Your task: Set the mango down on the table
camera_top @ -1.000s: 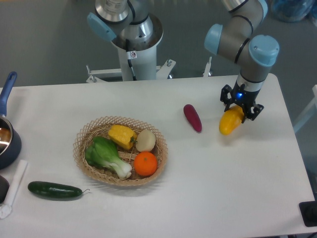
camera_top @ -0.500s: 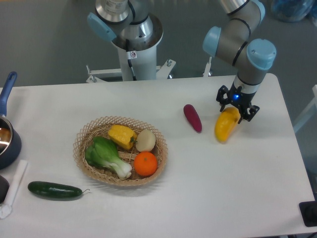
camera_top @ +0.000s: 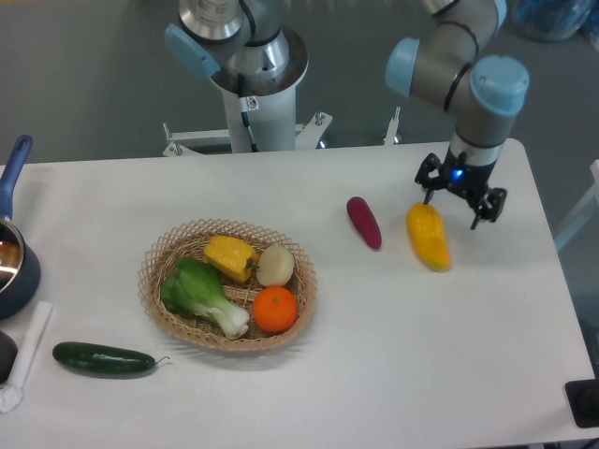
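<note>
At the far left edge of the bench (camera_top: 393,374) sits a dark blue pot (camera_top: 13,262) with its handle pointing away. Near the front lies a dark green cucumber (camera_top: 103,358). Right of it, a round wicker basket (camera_top: 150,271) holds a leafy green vegetable (camera_top: 201,295), a yellow pepper (camera_top: 230,256), a pale onion (camera_top: 275,265) and an orange (camera_top: 275,310). Further right, a purple vegetable (camera_top: 364,222) lies on the white surface. Just beside it, the mango (camera_top: 428,237) rests flat on the bench. Above the mango's far end hangs the end effector (camera_top: 460,198), fingers spread and released, gripping nothing.
</note>
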Controlling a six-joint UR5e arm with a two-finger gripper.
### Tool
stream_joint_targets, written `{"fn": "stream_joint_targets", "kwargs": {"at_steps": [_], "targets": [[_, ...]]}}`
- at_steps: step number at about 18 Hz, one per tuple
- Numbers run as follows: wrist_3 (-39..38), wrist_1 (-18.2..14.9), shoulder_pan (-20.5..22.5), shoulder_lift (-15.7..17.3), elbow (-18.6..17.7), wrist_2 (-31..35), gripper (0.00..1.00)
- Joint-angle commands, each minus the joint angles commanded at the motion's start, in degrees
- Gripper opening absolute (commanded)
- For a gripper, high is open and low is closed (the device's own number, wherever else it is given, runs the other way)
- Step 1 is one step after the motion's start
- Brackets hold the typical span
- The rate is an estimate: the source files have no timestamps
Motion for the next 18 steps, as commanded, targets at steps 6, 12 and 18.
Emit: {"fn": "stream_joint_targets", "kwargs": {"at_steps": [6,12,18], "targets": [[0.7,-2.88,0.35,6.76,4.32,0.44,1.0],[11.04,-13.88,4.82,11.61,5.99,0.44,1.0],[21.18,-15.21,8.96,13.11,5.2,-0.17,1.0]]}}
